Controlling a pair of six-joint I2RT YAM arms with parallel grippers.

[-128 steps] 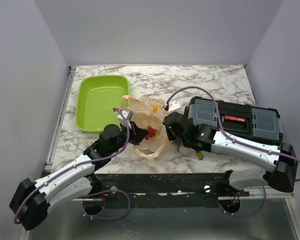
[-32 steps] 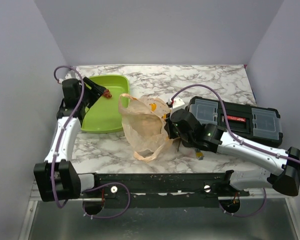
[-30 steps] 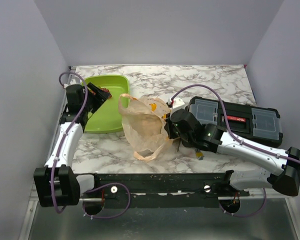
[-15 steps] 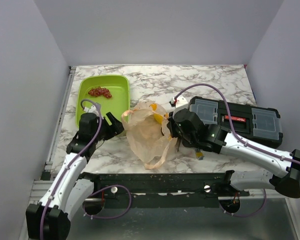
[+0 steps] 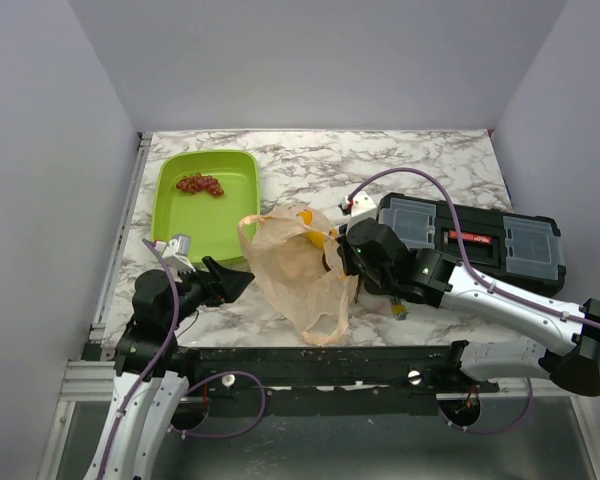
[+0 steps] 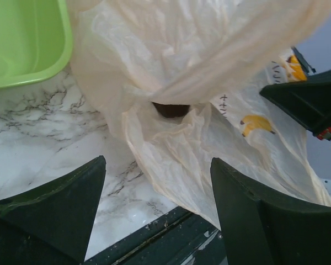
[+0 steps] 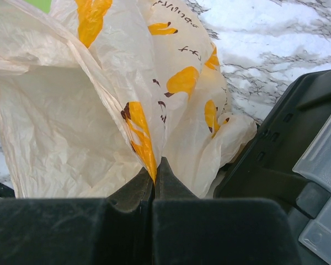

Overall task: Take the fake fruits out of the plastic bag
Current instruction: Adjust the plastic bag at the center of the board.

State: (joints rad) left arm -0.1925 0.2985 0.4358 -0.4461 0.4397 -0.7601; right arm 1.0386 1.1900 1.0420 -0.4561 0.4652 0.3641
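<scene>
The plastic bag point(image 5: 295, 268) stands crumpled in the middle of the table, peach-beige with orange fruit prints. My right gripper point(image 5: 336, 256) is shut on a fold of its right side, seen close in the right wrist view point(image 7: 155, 172). A bunch of dark red grapes point(image 5: 200, 184) lies in the far end of the green tray point(image 5: 230, 225). My left gripper point(image 5: 232, 283) is open, high at the bag's left side. In the left wrist view the bag point(image 6: 198, 121) fills the space ahead of the left gripper point(image 6: 157, 193). A dark shape point(image 6: 171, 109) shows through the film; I cannot tell what it is.
A black toolbox point(image 5: 470, 238) with clear lid compartments lies right of the bag, behind my right arm. The table's front edge point(image 6: 154, 232) runs just under my left fingers. Grey walls close in the table at the left, back and right.
My left gripper carried the grapes to the green tray and let them go there. It then swung back to the bag's left side near the front edge and opened wider. The right gripper kept its hold.
</scene>
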